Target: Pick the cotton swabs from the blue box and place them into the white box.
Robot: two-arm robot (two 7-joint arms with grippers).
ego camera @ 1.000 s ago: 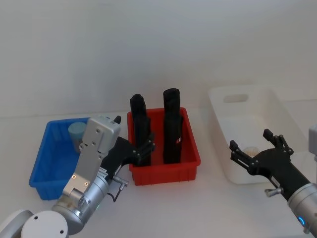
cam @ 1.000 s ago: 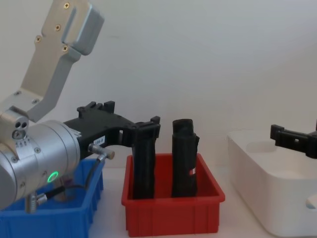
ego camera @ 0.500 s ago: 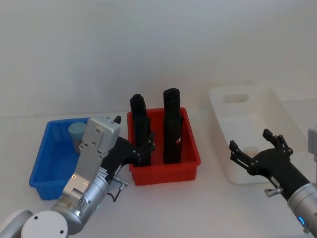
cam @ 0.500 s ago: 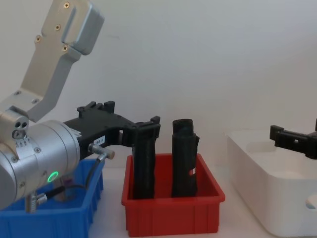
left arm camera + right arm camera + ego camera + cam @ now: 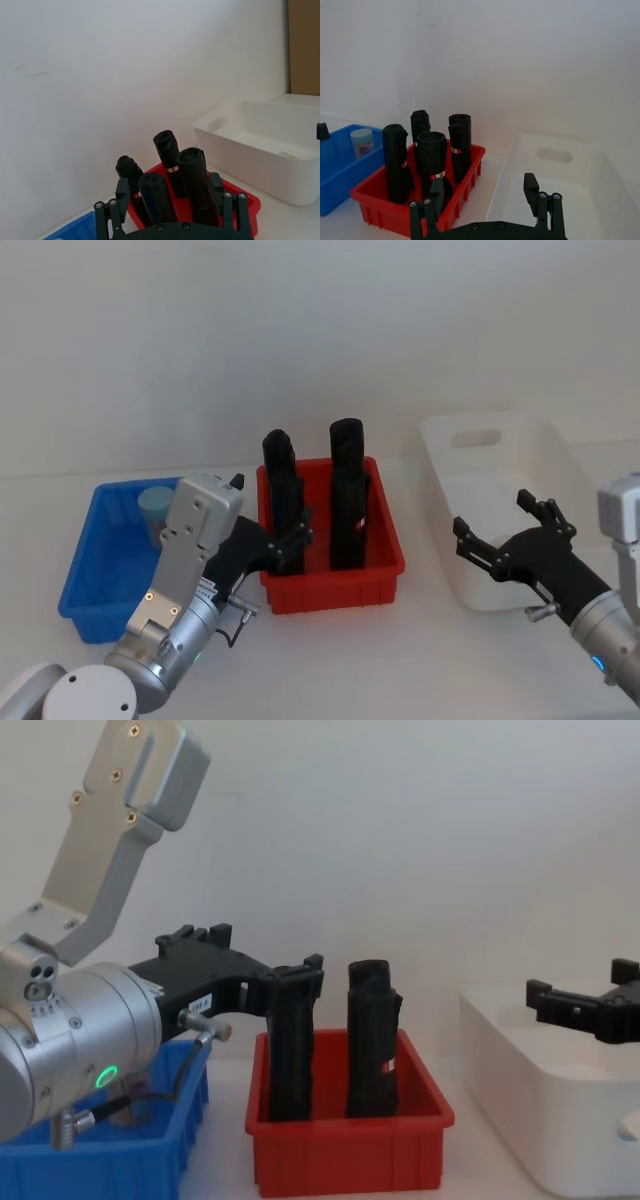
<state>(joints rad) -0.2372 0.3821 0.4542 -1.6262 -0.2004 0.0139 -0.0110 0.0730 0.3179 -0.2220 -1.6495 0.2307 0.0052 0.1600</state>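
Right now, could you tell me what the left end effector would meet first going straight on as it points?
Likely the nearest black rolls standing in the red bin; the left end effector points straight at them.

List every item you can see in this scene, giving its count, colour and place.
blue box: one, bright blue, left end of the table
cotton swabs: one tub, clear with a pale blue lid, far end of the blue box
red bin: one, red, middle of the table between the two boxes
black rolls: four, black, standing upright in the red bin
white box: one, white, right end of the table
table: one, white, under all three containers
left tool: one, black on a silver arm, open, at the red bin's near left corner
right tool: one, black, open, over the white box's near left part
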